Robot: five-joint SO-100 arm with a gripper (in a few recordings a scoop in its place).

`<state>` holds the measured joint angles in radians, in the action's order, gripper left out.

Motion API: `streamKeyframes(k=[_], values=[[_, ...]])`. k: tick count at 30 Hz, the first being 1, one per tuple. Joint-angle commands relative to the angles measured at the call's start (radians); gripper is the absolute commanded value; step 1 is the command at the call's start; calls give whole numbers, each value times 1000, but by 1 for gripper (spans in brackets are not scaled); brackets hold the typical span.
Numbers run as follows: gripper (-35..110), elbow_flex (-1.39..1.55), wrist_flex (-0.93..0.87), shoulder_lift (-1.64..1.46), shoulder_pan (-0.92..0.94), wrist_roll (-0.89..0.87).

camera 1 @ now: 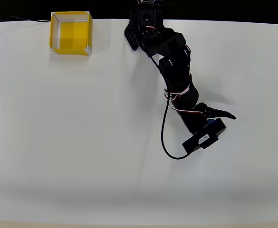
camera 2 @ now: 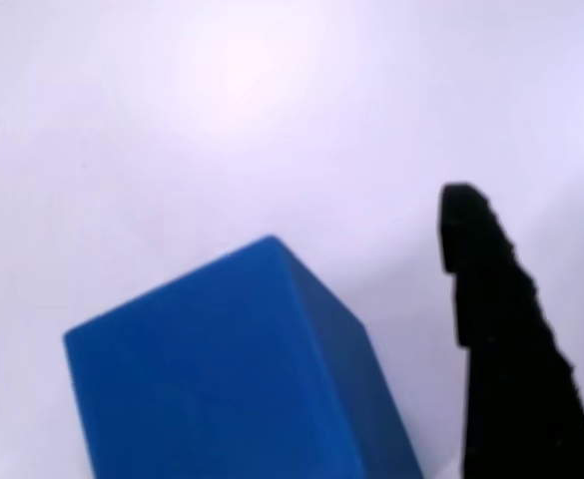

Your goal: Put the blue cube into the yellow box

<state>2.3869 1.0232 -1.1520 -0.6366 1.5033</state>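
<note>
The small matte bright-blue cube (camera 2: 232, 374) sits on the white table (camera 1: 81, 142) just beside the black hand's (camera 1: 219, 121) spread, empty serrated finger (camera 2: 501, 339), well apart from the open yellow box (camera 1: 71, 33), and an off-centre close could shove it aside.

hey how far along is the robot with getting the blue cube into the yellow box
Done: the arm has reached out over the table, and in the wrist view the blue cube sits right beside a gripper finger.
In hand: closing in for the grasp; a gap still shows between finger and cube, so no grip is visible.
Left: grasp, lift, carry to the yellow box at the table's far left corner, which holds nothing yet.
</note>
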Motion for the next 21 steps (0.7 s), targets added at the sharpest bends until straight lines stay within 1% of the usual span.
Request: streamKeyframes(k=[1,8,13,16,21], values=[[60,-74,54,-21,-31,11],[56,-86,69,17,-60,9],[45,-107,64,40,-74,6],[38,-115,57,51,-77,41],[30,-120,28,63,-74,103]])
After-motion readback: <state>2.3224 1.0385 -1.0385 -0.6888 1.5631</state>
